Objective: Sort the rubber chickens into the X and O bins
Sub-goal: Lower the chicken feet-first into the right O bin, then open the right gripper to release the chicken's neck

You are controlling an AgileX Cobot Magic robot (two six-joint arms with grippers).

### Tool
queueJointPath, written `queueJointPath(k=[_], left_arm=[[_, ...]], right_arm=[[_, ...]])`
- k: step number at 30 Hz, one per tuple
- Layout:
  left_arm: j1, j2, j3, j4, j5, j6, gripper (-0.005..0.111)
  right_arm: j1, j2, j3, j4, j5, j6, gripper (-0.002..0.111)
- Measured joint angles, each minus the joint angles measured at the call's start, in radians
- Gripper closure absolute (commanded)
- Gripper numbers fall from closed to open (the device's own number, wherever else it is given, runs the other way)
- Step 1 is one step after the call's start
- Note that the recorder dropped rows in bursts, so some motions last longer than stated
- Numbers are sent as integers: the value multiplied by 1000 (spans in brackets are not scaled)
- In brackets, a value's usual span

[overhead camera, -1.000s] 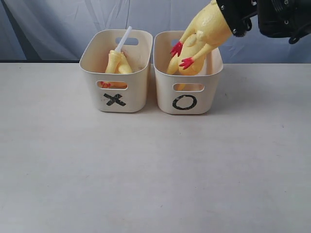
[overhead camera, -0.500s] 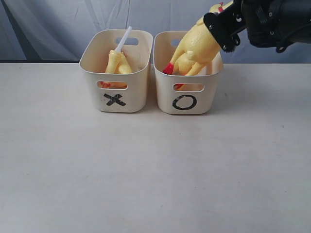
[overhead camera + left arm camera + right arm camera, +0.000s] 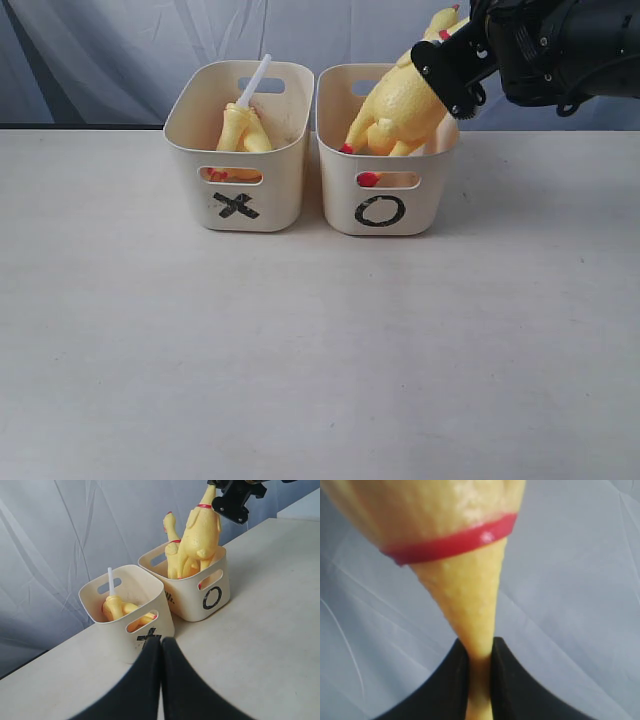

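**Exterior view.** The X bin and the O bin stand side by side near the back of the pale desk, with the X bin on the left. The right claw comes in from the upper right and holds a large chicken at its neck end. The bird is tilted, with its body over the rim of the O bin and its legs down inside. A red foot shows through that bin's slot handle. In the X bin a smaller chicken stands on end, and its white tube pokes above the rim. More yellow and red shows through that bin's front slot.

**Left wrist view.** From this angle the O bin holds a second chicken. Its neck rises upright just beside the held bird, which the front view barely shows. The left claw is in sight here only. Its fingers are pressed together with nothing between them, high over the desk in front of the X bin, and they cover part of the black X.

**Right wrist view.** This is a close look at the grip alone. The right claw's two dark fingers are clamped on the thin yellow neck. The red band circles the neck where it widens, and grey cloth hangs behind.
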Motion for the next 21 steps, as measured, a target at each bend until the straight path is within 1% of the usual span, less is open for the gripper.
queueJointPath(k=[8, 17, 18, 19, 21], left_arm=[[0, 0, 0, 0, 0, 0, 107], [0, 0, 0, 0, 0, 0, 107], [0, 0, 0, 0, 0, 0, 107], [0, 0, 0, 0, 0, 0, 107], [0, 0, 0, 0, 0, 0, 107]], right_arm=[[0, 0, 0, 17, -24, -2, 109], [0, 54, 0, 21, -16, -2, 109], [0, 54, 0, 24, -16, -2, 106], [0, 54, 0, 28, -16, -2, 100], [0, 54, 0, 34, -16, -2, 82]])
